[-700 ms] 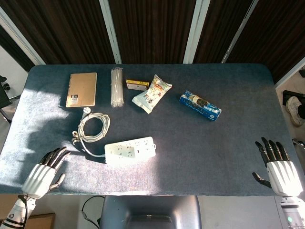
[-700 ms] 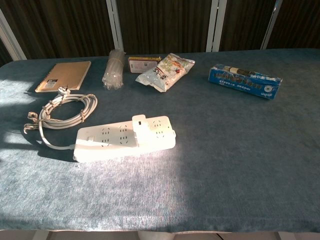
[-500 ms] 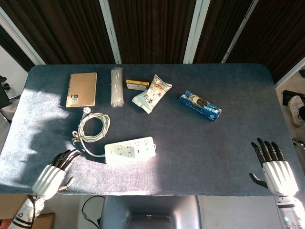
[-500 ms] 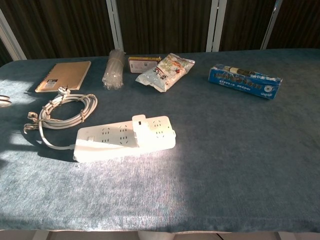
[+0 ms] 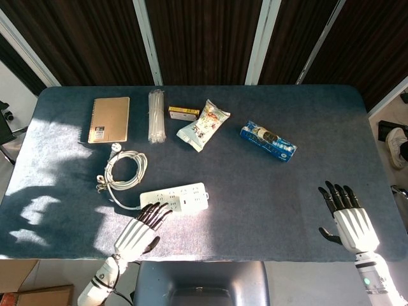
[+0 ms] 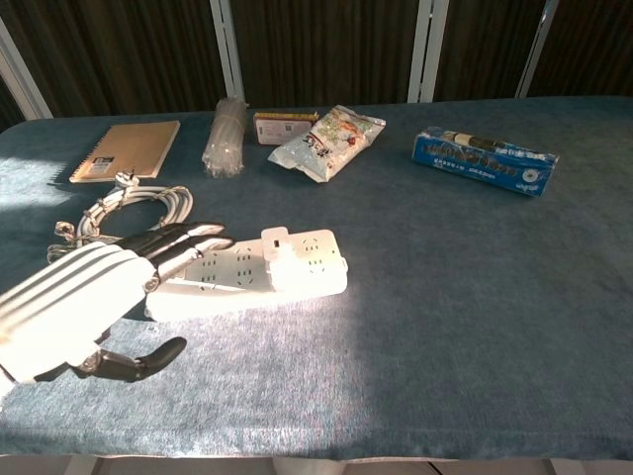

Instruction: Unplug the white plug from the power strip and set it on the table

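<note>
**Table inventory, taken from the power strip outward**

Power strip (image 5: 174,200): white, lying flat on the blue table (image 5: 268,191), near its front edge and left of centre. Long axis runs roughly left to right.

White plug (image 6: 280,249): seated in the power strip, right of the strip's middle, standing up from its top face. Not on the table surface.

Left hand (image 5: 137,233): in front of the power strip's left end, palm down, fingers straight and spread, holding nothing. In the head view the dark fingertips (image 5: 157,213) reach over the strip's near-left edge; whether they touch it cannot be told. The plug lies further right along the strip, apart from this hand.

Right hand (image 5: 347,220): well to the right of the power strip, near the table's front-right corner, fingers extended and apart, empty.

Coiled white cable (image 5: 125,169): just behind the strip's left end, its lead running to the strip.

Notebook (image 5: 109,119): spiral-bound, tan cover, behind the cable, far left of the strip.

Clear plastic sleeve (image 5: 155,116): behind the strip, beside the notebook.

Small yellow box (image 5: 183,113): behind the strip, next to the sleeve.

Snack packet (image 5: 203,124): pale, lying behind the strip's right end.

Blue packet (image 5: 268,141): behind and to the right of the strip.
</note>
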Robot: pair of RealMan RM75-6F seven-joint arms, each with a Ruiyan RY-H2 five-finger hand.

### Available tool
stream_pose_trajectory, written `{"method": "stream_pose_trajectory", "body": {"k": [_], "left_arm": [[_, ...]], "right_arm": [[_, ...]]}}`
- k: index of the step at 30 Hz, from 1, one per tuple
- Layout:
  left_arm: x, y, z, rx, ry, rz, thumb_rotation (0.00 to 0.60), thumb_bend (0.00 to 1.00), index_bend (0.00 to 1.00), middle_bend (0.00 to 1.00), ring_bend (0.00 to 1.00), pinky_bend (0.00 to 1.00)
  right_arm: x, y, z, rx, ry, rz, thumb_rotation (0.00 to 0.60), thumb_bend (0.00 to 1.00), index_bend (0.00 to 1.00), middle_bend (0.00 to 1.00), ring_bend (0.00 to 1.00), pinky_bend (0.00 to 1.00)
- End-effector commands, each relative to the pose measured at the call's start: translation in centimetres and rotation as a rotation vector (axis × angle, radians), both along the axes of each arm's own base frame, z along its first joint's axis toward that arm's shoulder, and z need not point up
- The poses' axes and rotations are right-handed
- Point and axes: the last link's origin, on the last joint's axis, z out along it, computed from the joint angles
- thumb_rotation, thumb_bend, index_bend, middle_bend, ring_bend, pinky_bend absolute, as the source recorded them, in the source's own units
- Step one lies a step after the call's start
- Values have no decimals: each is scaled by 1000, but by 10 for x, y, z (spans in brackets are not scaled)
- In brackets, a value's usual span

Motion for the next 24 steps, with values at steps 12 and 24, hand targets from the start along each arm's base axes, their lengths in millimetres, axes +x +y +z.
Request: {"method": "stream_pose_trajectory", "body": {"k": [12, 24], "left_arm": [[72, 27, -70, 118, 68, -25, 600, 368, 0, 0, 0, 142], [83, 57, -83, 148, 113, 64, 600, 369, 0, 0, 0, 151]], "right_arm": [[-3, -1, -1, 29, -10, -18, 600, 313, 0, 0, 0, 0], [-4, -2, 3, 29, -19, -28, 600, 313, 0, 0, 0, 0]]}}
